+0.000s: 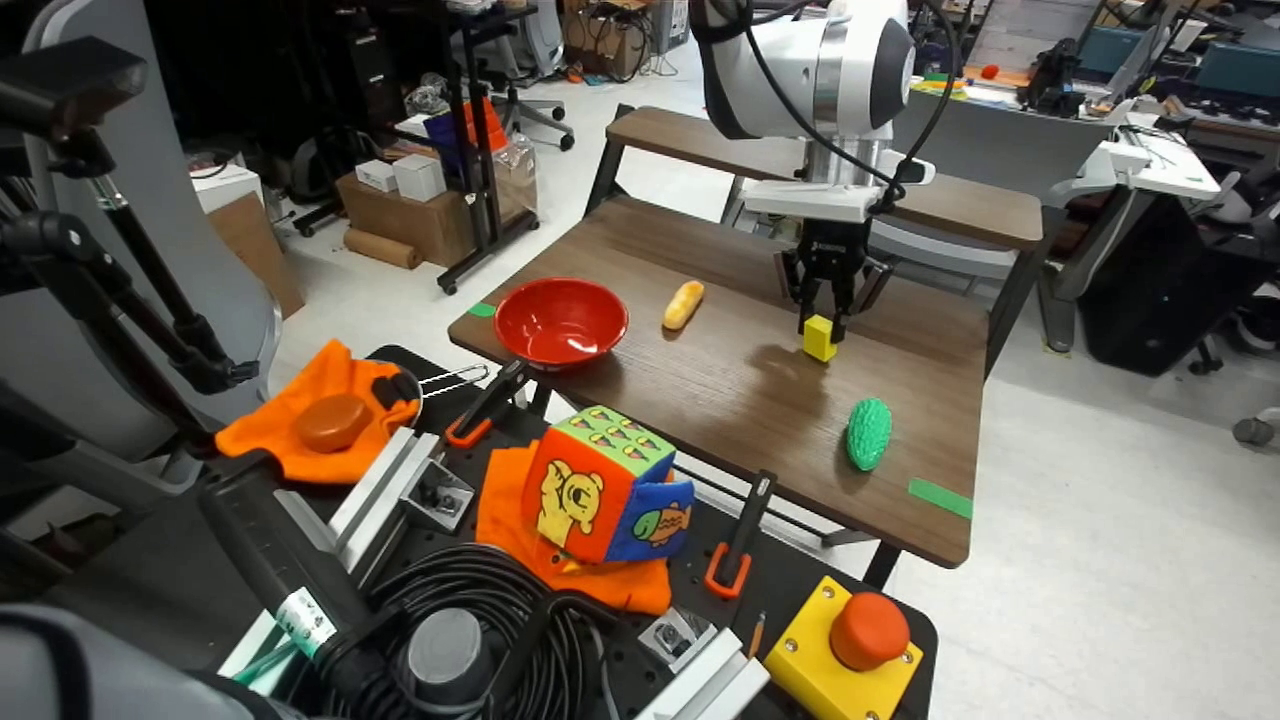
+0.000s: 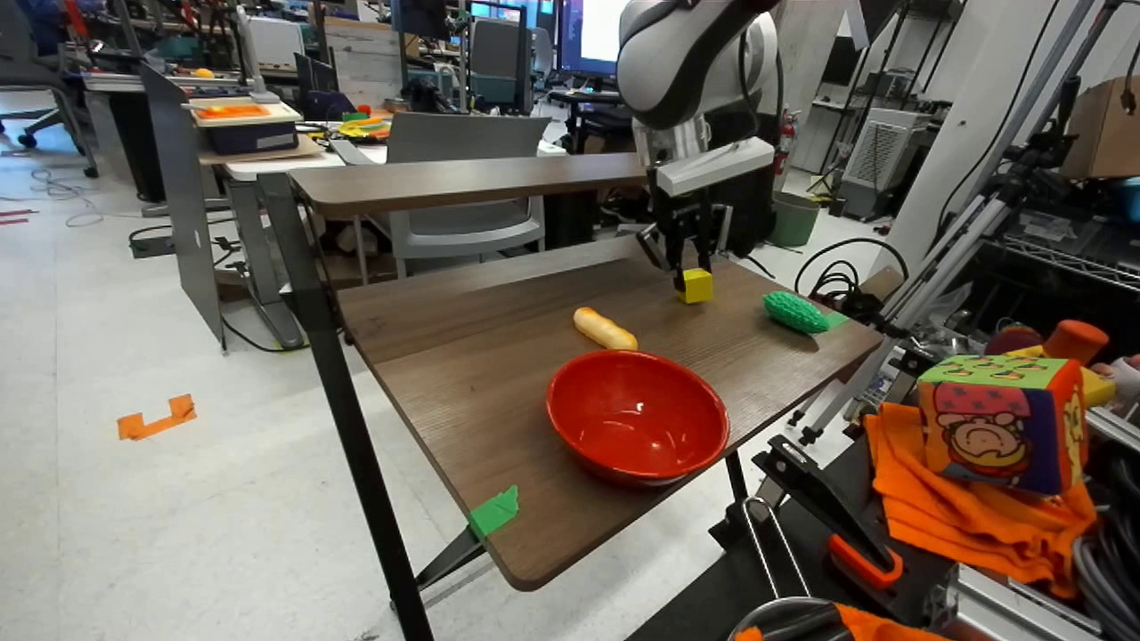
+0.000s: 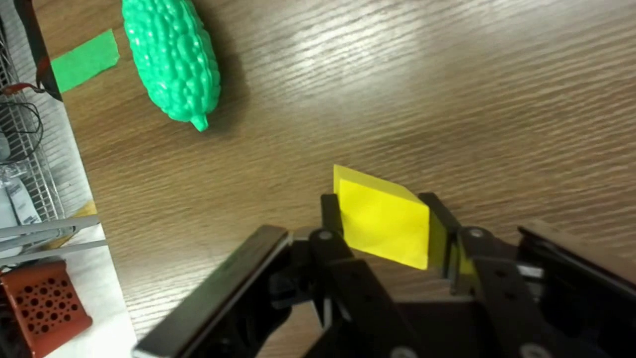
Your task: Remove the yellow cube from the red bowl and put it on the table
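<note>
Yellow cube (image 3: pixel 383 221), red bowl (image 2: pixel 637 417), wood-grained brown table (image 3: pixel 278 149)

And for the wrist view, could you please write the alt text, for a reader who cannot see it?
A black pincer holds a yellow cube over a brown wood-grain table. At upper left, a bumpy green object, cut off by the picture's top edge, lies beside a piece of green tape.

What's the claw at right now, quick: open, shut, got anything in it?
Claw: closed, holding the yellow cube, pinched on two opposite sides.
</note>
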You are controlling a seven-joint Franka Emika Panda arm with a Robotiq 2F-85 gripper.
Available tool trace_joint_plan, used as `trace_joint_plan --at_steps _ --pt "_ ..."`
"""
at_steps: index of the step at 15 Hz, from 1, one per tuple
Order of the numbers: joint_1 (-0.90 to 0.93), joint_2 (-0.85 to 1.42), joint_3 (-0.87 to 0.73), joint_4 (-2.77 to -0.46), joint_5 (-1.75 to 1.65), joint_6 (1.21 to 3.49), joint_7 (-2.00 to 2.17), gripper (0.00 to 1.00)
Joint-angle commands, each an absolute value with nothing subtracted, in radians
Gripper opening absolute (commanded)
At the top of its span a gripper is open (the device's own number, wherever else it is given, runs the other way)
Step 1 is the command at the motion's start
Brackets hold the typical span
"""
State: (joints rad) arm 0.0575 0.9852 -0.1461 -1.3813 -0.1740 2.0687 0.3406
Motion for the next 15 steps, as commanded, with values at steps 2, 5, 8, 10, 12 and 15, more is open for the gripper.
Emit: trace_joint_plan --at_steps 2,5,8,10,12,15 --pt "0.089 1.038 -0.157 -1.279 -0.198 2.03 0.318 0.17" --pt "0.089 1.014 -0.146 -1.309 -0.19 2.005 0.283 0.67" --pt "0.095 0.927 -0.141 -1.403 -0.197 2.013 0.242 0.81" --pt "0.118 0.792 -0.148 -1.546 -0.215 2.091 0.252 0.96" --pt "0.117 0.71 -0.129 -1.622 -0.197 2.147 0.267 1.0" --pt "0.11 0.754 -0.121 -1.542 -0.192 2.094 0.27 1.0"
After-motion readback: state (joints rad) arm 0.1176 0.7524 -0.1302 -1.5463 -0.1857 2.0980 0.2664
